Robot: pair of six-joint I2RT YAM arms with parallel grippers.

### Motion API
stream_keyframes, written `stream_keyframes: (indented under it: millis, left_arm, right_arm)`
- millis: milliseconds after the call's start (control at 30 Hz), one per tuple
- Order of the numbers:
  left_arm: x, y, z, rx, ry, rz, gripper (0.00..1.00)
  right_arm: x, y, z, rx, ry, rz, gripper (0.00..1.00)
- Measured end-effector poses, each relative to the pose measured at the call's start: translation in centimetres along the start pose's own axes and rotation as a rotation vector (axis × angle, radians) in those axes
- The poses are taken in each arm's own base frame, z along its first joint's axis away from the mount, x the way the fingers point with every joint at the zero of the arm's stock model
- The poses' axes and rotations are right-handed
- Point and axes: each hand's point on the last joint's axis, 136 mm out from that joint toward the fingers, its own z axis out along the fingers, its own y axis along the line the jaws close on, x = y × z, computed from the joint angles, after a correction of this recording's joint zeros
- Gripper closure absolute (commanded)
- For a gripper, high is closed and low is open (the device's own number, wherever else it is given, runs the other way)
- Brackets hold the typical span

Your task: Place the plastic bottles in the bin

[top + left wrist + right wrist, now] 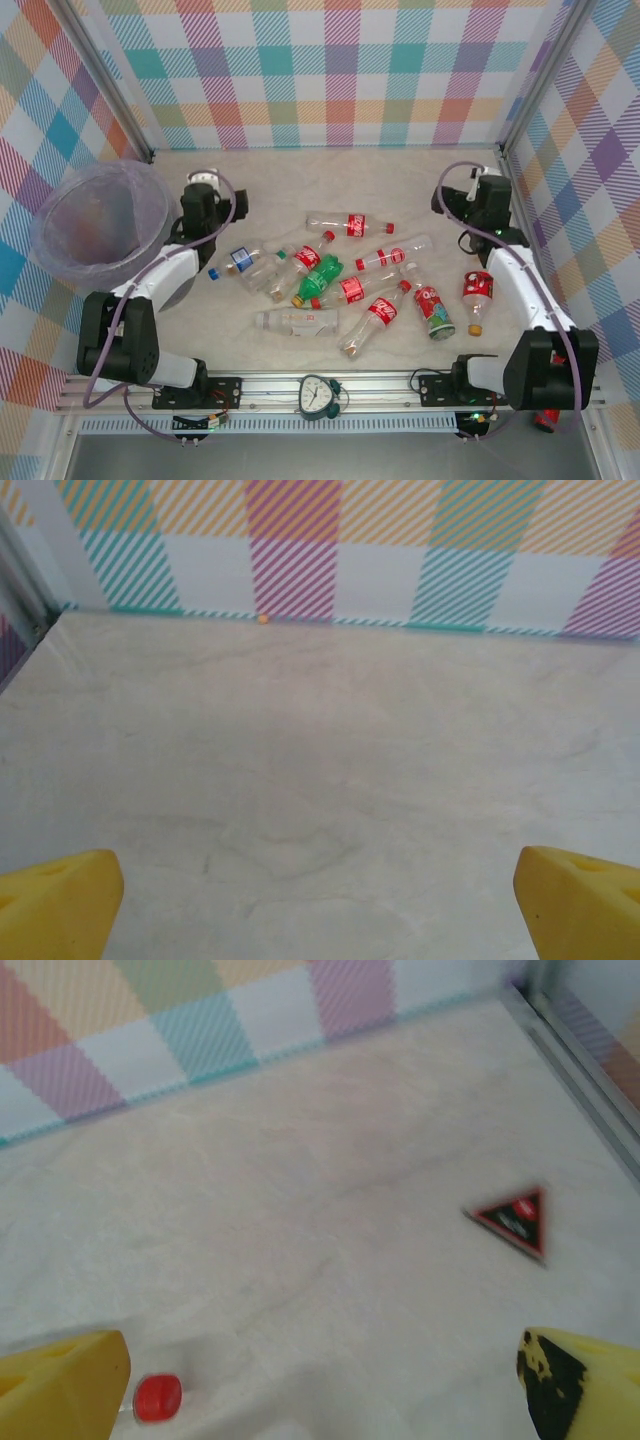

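Observation:
Several plastic bottles lie in a loose heap mid-table: a red-labelled one (350, 224) farthest back, a green one (318, 280), a blue-capped one (238, 262), a white-labelled one (297, 320), and one with an orange cap (477, 293) at the right. The bin (100, 220), lined with a lilac bag, stands at the far left. My left gripper (204, 185) is beside the bin, open over bare table (320, 920). My right gripper (478, 190) is behind the heap at the right and open (320, 1390). A red bottle cap (157, 1398) lies by its left finger.
Checked walls close in the back and both sides. A black-and-red triangular sticker (515, 1220) lies on the table near the right wall's rail. A small clock-like object (318, 395) sits on the front rail between the arm bases.

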Motion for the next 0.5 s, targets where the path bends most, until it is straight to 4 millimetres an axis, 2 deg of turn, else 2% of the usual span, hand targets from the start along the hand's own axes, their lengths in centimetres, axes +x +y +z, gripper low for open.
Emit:
stream_keyframes:
  millis: [67, 133, 300, 400, 500]
  left_arm:
    - [-0.8, -2.5, -0.9, 0.029, 0.039, 0.009, 0.00]
    - [-1.1, -4.5, -1.7, 0.057, 0.076, 0.013, 0.00]
    - [0.9, -8.5, -3.9, 0.128, 0.200, -0.024, 0.00]
    - [2.6, -9.9, -5.1, 0.165, 0.275, -0.077, 0.00]
    - [3.4, -11.1, -6.5, 0.212, 0.318, -0.162, 0.00]
  right_arm:
    - [1.7, -1.5, -0.8, 0.075, 0.100, 0.042, 0.01]
    - [4.5, -3.3, -1.3, 0.147, 0.214, 0.076, 0.01]
    - [11.0, -7.5, -2.7, 0.274, 0.449, 0.195, 0.01]
    - [13.7, -8.6, -2.7, 0.303, 0.546, 0.256, 0.01]
    - [16.1, -8.7, -2.4, 0.304, 0.625, 0.279, 0.01]
